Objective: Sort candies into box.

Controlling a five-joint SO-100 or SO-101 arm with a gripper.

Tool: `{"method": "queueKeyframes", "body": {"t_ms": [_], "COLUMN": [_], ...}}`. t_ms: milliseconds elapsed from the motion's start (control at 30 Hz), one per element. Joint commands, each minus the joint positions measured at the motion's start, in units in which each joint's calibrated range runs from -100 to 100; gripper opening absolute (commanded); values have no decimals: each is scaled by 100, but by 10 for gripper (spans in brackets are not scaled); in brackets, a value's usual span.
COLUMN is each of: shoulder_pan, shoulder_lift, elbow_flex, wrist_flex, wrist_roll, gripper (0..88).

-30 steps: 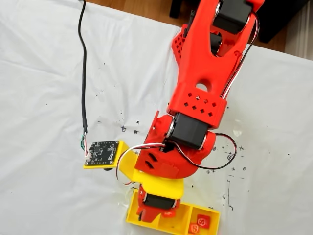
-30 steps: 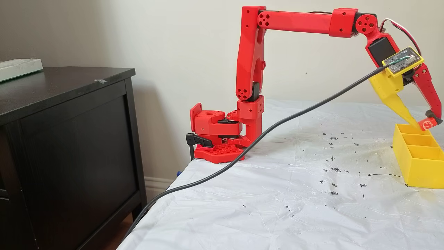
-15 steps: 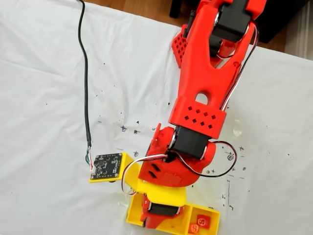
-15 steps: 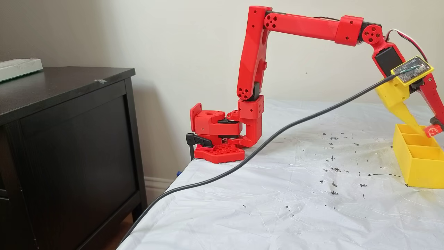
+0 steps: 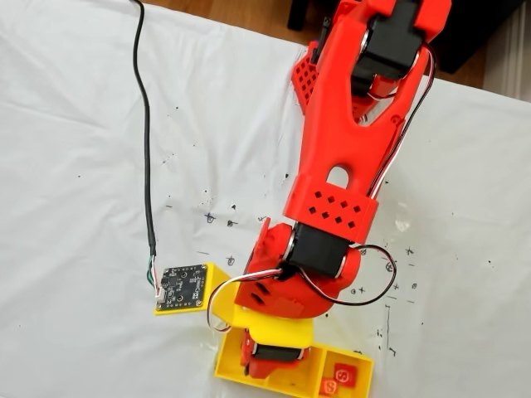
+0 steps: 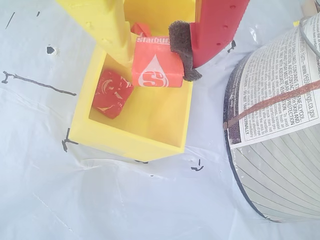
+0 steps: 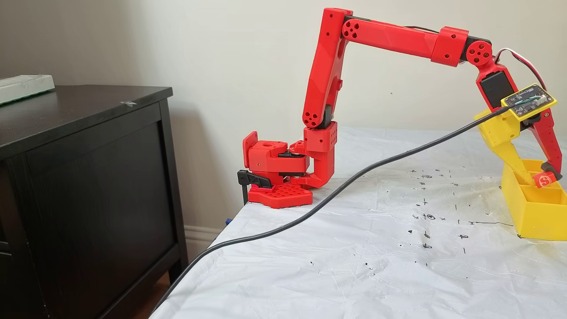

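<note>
The tool (image 6: 159,55) pinches an orange-red candy (image 6: 156,67) just above the yellow box's (image 6: 130,140) end compartment, where another candy (image 6: 112,93) lies; placing is underway, so next it likely needs only to spread.

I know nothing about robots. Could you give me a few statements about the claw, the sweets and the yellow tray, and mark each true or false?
1. The gripper is pinching an orange candy. True.
2. That candy already lies on the floor of the yellow box. False: it hangs above the compartment, held between the fingers.
3. A red candy already lies in the compartment below. True.
4. The box is split into round cups. False: the compartments are square.
5. A black cable trails across the white table cover. True.
</note>
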Motion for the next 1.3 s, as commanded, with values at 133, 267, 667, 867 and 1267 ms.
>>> {"method": "queueKeyframes", "body": {"t_ms": [133, 267, 667, 867, 1267], "shoulder_pan": [-5, 22, 22, 22, 31], "shoulder_lift": [-38, -13, -115, -174, -759], "elbow_flex": [-847, -920, -811, -820, -519], "wrist_flex": [-89, -73, -64, -15, 9], "wrist_roll": [132, 122, 200, 181, 73], "gripper": [1, 1, 279, 371, 323]}}
